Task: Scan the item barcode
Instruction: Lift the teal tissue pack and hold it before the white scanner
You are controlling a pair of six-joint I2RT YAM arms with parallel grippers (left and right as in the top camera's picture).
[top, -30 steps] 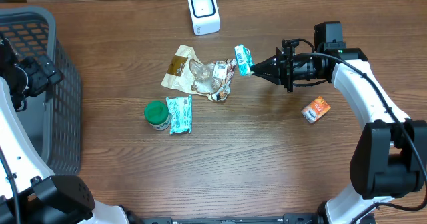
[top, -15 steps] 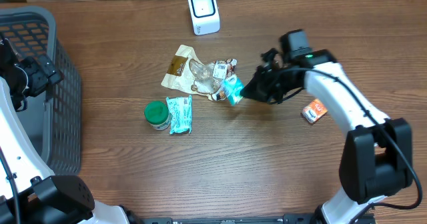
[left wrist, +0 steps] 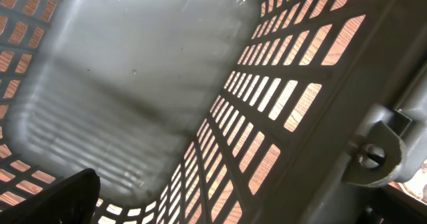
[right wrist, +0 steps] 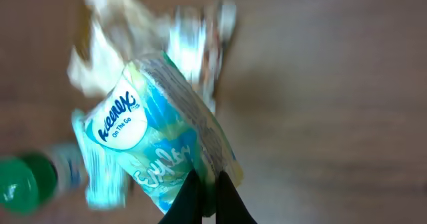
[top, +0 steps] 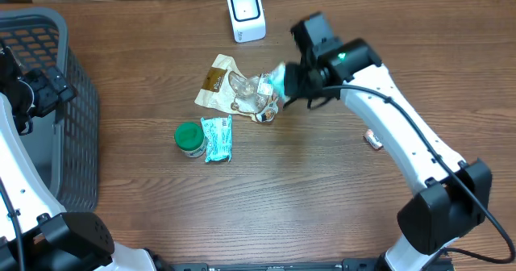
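A teal and white Kleenex tissue pack hangs above the table with my right gripper shut on its lower edge. From overhead the pack is blurred and sits just right of the crumpled wrappers, below and to the right of the white barcode scanner at the table's far edge. My left gripper stands open over the grey basket, with one dark finger at the bottom left of its view and nothing between the jaws.
Crumpled wrappers lie mid-table. A green-capped jar and a second teal pack sit in front of them. A small orange pack peeks from under the right arm. The slatted basket fills the left edge.
My right wrist has turned with the tissue pack, which is still beside the wrappers. The left arm has not moved.
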